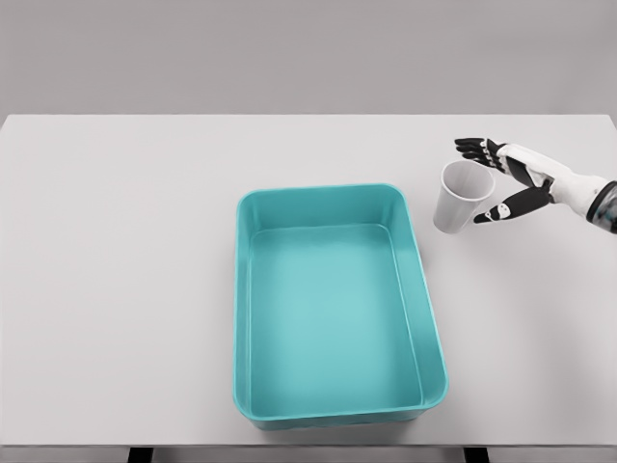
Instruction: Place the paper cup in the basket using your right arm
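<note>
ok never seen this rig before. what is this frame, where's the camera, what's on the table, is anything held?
It is a simulator render, seen from a camera on a humanoid robot's head, looking down at a white table. In the middle sits an empty teal basket. To its right is a white paper cup, upright with its open mouth up. The right robot hand comes in from the right edge, its dark fingers spread around the cup, above and below it; whether they touch it or have closed on it cannot be told. So nothing is clearly held. The left arm is out of view. The job is to put the cup into the basket.
</note>
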Tool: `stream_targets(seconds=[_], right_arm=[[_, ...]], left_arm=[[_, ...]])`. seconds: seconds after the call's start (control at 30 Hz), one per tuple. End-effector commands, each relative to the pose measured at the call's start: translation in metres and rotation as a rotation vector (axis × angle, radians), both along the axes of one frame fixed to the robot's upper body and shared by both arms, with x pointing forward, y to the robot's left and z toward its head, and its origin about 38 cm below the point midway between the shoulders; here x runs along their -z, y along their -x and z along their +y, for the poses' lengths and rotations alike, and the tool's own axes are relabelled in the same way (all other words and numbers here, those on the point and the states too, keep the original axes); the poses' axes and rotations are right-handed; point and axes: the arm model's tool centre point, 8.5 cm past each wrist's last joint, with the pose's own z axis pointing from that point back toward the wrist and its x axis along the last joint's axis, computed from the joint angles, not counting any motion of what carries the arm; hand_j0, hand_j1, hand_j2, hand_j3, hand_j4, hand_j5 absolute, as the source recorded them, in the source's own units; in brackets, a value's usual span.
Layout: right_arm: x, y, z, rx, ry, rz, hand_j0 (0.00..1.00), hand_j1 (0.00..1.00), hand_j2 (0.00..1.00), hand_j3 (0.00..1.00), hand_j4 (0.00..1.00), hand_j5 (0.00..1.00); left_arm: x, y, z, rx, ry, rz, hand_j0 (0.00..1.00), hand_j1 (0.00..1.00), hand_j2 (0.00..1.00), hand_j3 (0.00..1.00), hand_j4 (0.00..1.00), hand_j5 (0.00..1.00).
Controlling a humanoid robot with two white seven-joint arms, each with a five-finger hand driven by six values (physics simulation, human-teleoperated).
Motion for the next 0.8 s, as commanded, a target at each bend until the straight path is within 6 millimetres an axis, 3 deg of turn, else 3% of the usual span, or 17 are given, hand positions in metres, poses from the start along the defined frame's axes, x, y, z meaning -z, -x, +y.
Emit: stream_targets(seconds=[0.0,0.77], right_arm=[[-0.001,0.000,0.001,-0.001,-0.006,-0.001,1.00,1.00,1.00,1.00,1.00,1.00],[-0.004,0.002,0.017,-0.049,0.000,-0.005,0.98,0.98,0.98,0.98,0.98,0.98]], left_arm=[[0.000,0.000,0.000,0.000,0.000,0.000,1.00,1.00,1.00,1.00,1.00,1.00],[0.000,0.000,0.000,0.000,0.000,0.000,1.00,1.00,1.00,1.00,1.00,1.00]])
